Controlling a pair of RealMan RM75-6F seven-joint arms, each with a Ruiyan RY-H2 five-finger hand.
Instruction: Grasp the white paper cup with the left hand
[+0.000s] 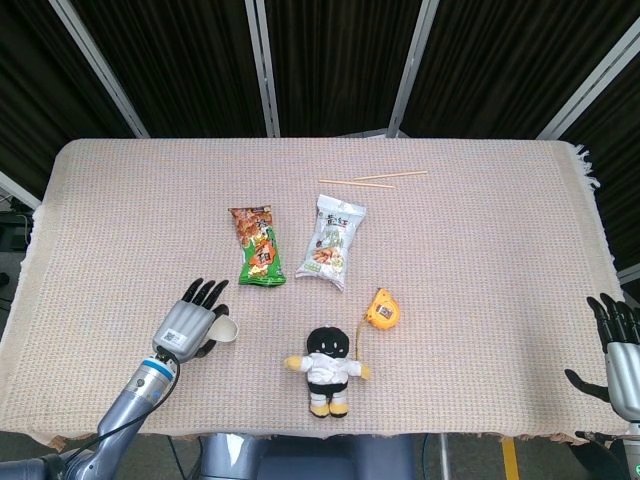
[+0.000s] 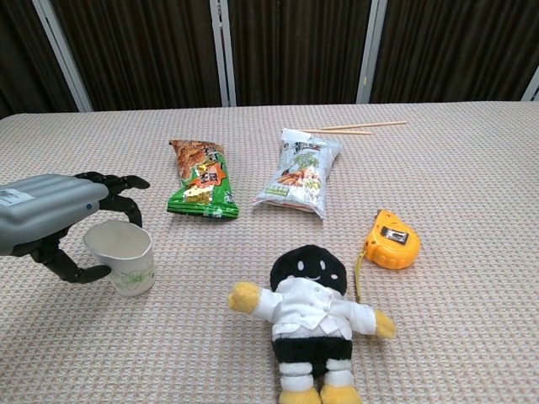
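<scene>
The white paper cup [image 2: 123,257] stands on the table's near left part, its long axis close to vertical with a slight tilt, its open mouth turned upward. A faint green leaf print is seen low on its side; no lettering can be read there. The left hand [image 2: 52,220] is wrapped about the cup from the left, dark fingers [image 2: 118,183] curved over the far side of the rim and the thumb hooked at the near side; whether the grip is fully closed on the wall cannot be told. In the head view only the cup's left part is covered by that hand [image 1: 190,324].

Beyond the cup, a green and orange snack packet [image 2: 200,180] lies flat, and beside it a white snack packet [image 2: 301,172]; print is carried by both but is too small to be read. Two thin wooden sticks [image 2: 352,128] lie near the far edge. A black-headed plush doll [image 2: 310,316] lies on its back to the right of the cup, with a yellow tape measure [image 2: 392,240] just past it.

The table is covered by a beige woven cloth [image 1: 480,250], fringed at the right edge. Dark curtains with pale metal bars are seen behind. The right hand [image 1: 619,352] is held at the table's right near corner, fingers spread, nothing held.
</scene>
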